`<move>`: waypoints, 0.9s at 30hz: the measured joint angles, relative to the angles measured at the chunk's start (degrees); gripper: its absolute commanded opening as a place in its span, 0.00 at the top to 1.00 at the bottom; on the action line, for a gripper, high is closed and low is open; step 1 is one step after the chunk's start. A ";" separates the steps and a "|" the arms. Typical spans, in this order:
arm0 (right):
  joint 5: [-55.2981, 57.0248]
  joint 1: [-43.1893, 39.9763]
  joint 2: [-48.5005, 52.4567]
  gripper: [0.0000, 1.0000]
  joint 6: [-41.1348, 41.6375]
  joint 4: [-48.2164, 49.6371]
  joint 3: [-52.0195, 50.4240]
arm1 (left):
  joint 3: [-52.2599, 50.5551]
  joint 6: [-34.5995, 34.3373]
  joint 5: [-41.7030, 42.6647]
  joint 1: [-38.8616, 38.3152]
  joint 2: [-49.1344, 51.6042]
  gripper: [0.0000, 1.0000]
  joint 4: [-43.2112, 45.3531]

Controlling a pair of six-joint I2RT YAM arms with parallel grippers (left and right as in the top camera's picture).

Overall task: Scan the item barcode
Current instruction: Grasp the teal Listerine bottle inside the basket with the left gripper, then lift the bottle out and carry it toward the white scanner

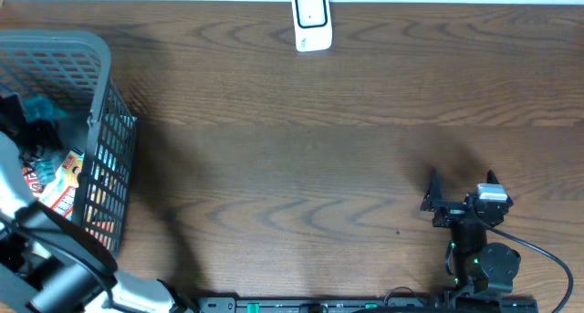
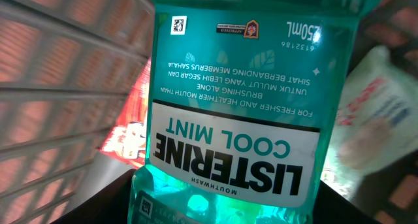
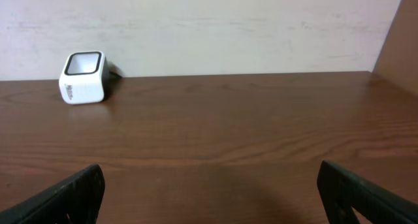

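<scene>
My left gripper [image 1: 16, 121] is at the mouthwash [image 2: 241, 106] in the left-edge basket [image 1: 102, 121]; I can't tell its grip. My right gripper [image 3: 209, 175] is spread wide, empty.

Teal Listerine Cool Mint mouthwash bottle [image 2: 235, 119], label upside down in left wrist view, inside grey mesh basket [image 1: 114, 167] at table [image 1: 319, 167] left. White barcode scanner [image 1: 312, 21] upright, far edge, centre.

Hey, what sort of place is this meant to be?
Probably a mock shop checkout: a grey shopping basket of packaged goods, a Listerine mouthwash bottle being picked from it, and a small white barcode scanner standing on the wooden table.
</scene>
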 measured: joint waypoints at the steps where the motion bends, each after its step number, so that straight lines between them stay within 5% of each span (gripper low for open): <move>1: 0.00 0.00 0.00 0.01 0.00 0.00 0.00 | 0.00 -0.46 0.02 0.00 -0.79 0.73 0.11; 13: 0.00 0.00 0.00 0.01 0.00 0.00 0.00 | 0.00 -7.21 0.96 0.00 -12.57 0.73 3.69; 27: 0.00 0.00 0.00 0.01 0.00 -0.02 0.00 | 0.00 -19.89 14.78 -6.49 -30.93 0.73 6.60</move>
